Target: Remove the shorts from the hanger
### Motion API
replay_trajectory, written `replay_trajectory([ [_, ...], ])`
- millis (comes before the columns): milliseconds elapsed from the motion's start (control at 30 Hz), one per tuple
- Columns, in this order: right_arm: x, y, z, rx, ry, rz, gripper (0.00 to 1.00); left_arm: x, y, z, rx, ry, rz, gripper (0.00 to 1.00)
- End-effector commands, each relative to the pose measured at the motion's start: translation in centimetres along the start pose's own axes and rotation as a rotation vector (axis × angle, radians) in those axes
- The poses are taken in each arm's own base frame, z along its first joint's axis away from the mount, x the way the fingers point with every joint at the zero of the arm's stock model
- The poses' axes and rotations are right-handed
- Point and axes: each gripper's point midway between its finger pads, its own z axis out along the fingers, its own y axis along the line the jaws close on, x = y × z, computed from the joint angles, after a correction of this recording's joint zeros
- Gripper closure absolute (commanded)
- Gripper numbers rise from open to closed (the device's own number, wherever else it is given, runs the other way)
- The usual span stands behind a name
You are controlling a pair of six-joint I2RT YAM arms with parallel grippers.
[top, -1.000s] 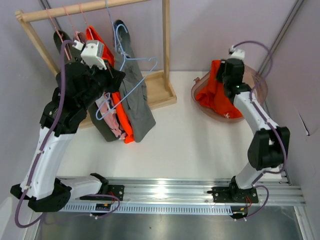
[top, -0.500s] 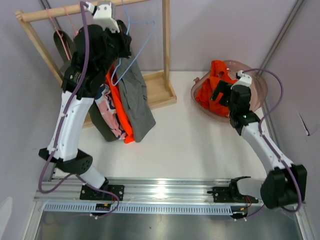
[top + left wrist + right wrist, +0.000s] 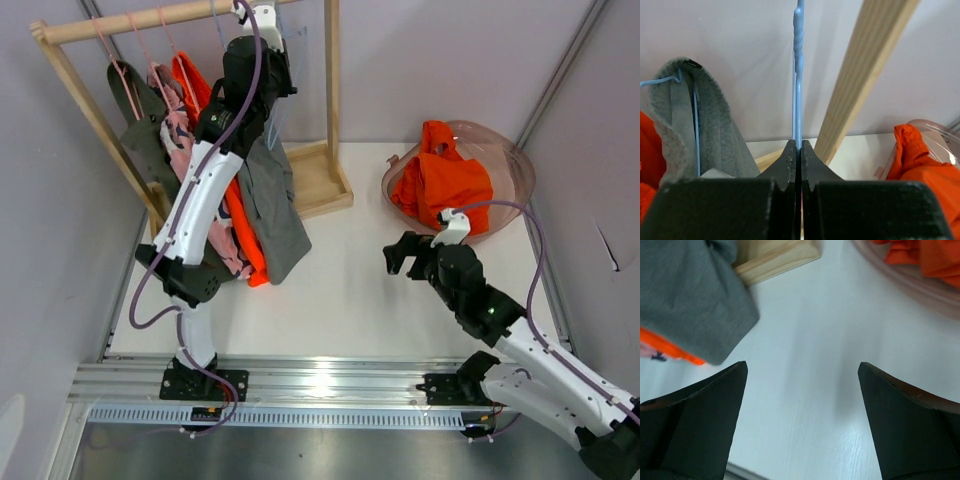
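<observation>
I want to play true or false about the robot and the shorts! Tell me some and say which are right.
1. The left claw is pinching the blue hanger. True.
2. The right claw is holding shorts. False: it is open and empty above the table.
3. One pair of orange shorts lies in the bowl. True.
4. The grey shorts lie in the bowl too. False: they hang by the wooden rack.

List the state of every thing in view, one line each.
Left gripper: shut on blue hanger.
Right gripper: open, empty.
Grey shorts: hanging from another blue hanger.
Orange shorts: heaped in the bowl, off any hanger.
Second orange shorts: hanging on rack.
Pink patterned shorts: hanging on rack.
Olive shorts: hanging on rack.
</observation>
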Motion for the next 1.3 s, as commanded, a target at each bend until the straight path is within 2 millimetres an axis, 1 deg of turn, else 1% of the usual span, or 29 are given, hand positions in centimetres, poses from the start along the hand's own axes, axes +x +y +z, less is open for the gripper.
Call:
replay_trajectory([
  [0,0.6,0.2,-1.3,0.039,-0.014,0.021,0.01,-4.7,2.6,0.0,-0.049,-0.144,-0.067,1.00],
  [33,1.0,0.9,-1.7,0.031,-0.011,0.012,0.00,-4.7,3.2,0.3,-0.056,-0.145,-0.072,1.00],
  [100,1.5,1.4,-2.0,0.034,-0.013,-0.001,0.01,-4.4,3.7,0.6,-0.058,-0.134,-0.082,1.00],
  [233,2.1,2.3,-1.5,0.032,0.001,-0.023,0.01,-3.6,3.8,0.4,-0.059,-0.104,-0.069,1.00],
  [300,1.8,2.8,-1.3,0.023,-0.005,-0.022,0.01,-3.1,4.0,0.3,-0.062,-0.087,-0.062,1.00],
  [367,2.1,3.1,-1.0,0.020,0.002,-0.033,0.01,-2.9,3.3,0.1,-0.024,-0.072,-0.059,0.99],
  [400,2.0,3.3,-1.0,0.016,-0.002,-0.033,0.00,-2.8,3.1,-0.2,-0.007,-0.063,-0.058,0.91],
  [467,2.3,3.5,-0.9,0.017,0.006,-0.039,0.00,-3.6,2.3,-1.3,0.043,-0.069,-0.070,0.79],
  [500,2.3,3.7,-0.9,0.014,0.007,-0.038,0.00,-3.7,2.1,-1.7,0.058,-0.068,-0.073,0.64],
  [533,2.4,3.7,-0.9,0.016,0.006,-0.040,0.00,-4.1,1.9,-2.6,0.073,-0.068,-0.082,0.56],
  [567,2.5,3.8,-0.9,0.014,0.008,-0.041,0.01,-4.3,1.7,-3.1,0.093,-0.066,-0.088,0.50],
  [600,2.6,3.8,-1.0,0.013,0.009,-0.043,0.00,-4.6,1.5,-3.7,0.103,-0.068,-0.093,0.40],
  [633,2.7,3.8,-1.1,0.014,0.010,-0.044,0.01,-4.8,1.5,-4.3,0.112,-0.063,-0.103,0.35],
  [667,2.7,3.9,-1.1,0.013,0.011,-0.045,0.01,-5.5,1.5,-5.3,0.120,-0.075,-0.107,0.31],
  [700,3.0,3.9,-1.2,0.016,0.016,-0.049,0.01,-6.0,1.6,-5.9,0.119,-0.085,-0.111,0.24],
  [733,3.1,4.0,-1.3,0.013,0.018,-0.052,0.01,-6.9,2.1,-7.1,0.107,-0.104,-0.114,0.21],
  [800,3.2,4.0,-1.5,0.014,0.020,-0.053,0.01,-7.8,2.7,-8.1,0.085,-0.123,-0.111,0.18],
  [867,3.4,4.1,-1.7,0.011,0.022,-0.055,0.01,-8.4,3.6,-9.2,0.057,-0.138,-0.099,0.18],
  [900,3.6,4.2,-1.8,0.010,0.024,-0.057,0.01,-8.7,4.4,-9.3,0.032,-0.143,-0.099,0.17],
  [1000,3.9,4.0,-2.0,0.008,0.026,-0.060,0.01,-8.5,5.8,-9.8,-0.007,-0.132,-0.097,0.17],
  [1133,3.9,4.1,-2.4,-0.003,0.030,-0.062,0.01,-7.7,7.4,-9.6,-0.055,-0.113,-0.091,0.17],
  [1200,4.0,3.9,-2.5,0.002,0.034,-0.070,0.01,-7.0,8.0,-9.0,-0.072,-0.097,-0.088,0.17],
  [1267,3.8,3.7,-2.8,0.005,0.031,-0.074,0.01,-6.0,8.3,-8.0,-0.081,-0.070,-0.084,0.18],
])
